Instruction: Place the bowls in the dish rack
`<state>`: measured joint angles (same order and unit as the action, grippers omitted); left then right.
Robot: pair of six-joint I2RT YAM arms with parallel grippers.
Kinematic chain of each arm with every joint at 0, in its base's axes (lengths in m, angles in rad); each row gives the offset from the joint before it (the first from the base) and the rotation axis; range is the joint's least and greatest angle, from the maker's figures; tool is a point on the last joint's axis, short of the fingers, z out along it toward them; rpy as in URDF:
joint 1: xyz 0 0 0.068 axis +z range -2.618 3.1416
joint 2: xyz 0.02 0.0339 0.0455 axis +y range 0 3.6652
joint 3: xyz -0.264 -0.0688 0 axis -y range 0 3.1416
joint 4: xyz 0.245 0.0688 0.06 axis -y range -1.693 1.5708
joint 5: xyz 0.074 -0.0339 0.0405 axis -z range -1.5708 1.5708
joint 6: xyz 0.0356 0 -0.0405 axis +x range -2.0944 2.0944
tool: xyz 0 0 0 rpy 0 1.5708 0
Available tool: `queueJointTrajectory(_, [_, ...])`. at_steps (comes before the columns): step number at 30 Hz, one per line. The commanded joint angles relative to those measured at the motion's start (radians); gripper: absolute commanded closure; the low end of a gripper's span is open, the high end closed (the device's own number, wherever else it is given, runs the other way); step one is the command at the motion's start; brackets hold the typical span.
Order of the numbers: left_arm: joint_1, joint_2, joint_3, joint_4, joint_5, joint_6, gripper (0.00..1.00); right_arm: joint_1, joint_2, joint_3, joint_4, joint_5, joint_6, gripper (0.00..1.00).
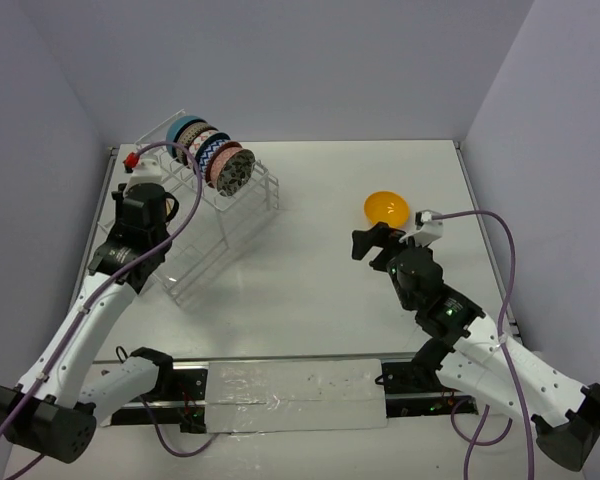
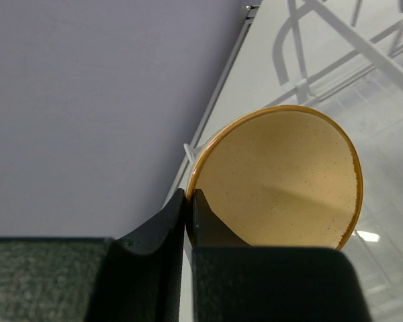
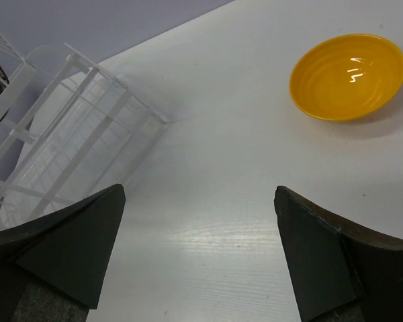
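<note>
The left gripper (image 2: pixel 188 201) is clenched on the rim of a tan bowl (image 2: pixel 282 181), one finger inside and one outside. Pinching the edge this way turns the bowl on its side, which is how it has to enter a slot. The left arm is up against the left side of the dish rack (image 1: pixel 215 215), and thin white wires show just beyond the bowl in the wrist view, so this looks like the approach to placing it. Exactly which slot it is aimed at cannot be told. A row of bowls (image 1: pixel 212 152) stands on edge in the rack's top tier, packed close together and held upright by the wires. An orange-yellow bowl (image 3: pixel 346 75) sits right way up on the table (image 1: pixel 320 260), well apart from the rack. The right gripper (image 3: pixel 200 194) hovers near it with its jaws spread wide and holding nothing, facing the bowl, probably ready to take it by the rim. Once both bowls are in, the loading appears to be close to finished.
</note>
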<state>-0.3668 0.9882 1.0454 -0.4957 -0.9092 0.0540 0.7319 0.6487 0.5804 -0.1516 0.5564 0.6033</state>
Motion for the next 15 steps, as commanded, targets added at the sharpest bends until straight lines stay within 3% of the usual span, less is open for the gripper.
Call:
queueJointTrajectory(1, [0.087,-0.003,-0.079,0.311,0.085,0.223,1.00,-0.014,-0.018,-0.030,0.049,0.020,-0.017,0.00])
queueJointTrajectory(8, [0.259,0.072,-0.199,0.598,0.248,0.354,1.00,-0.051,-0.078,-0.089,0.069,-0.029,-0.028,0.00])
queueJointTrajectory(15, [0.308,0.162,-0.197,0.732,0.319,0.554,1.00,-0.092,-0.126,-0.131,0.075,-0.092,-0.030,0.00])
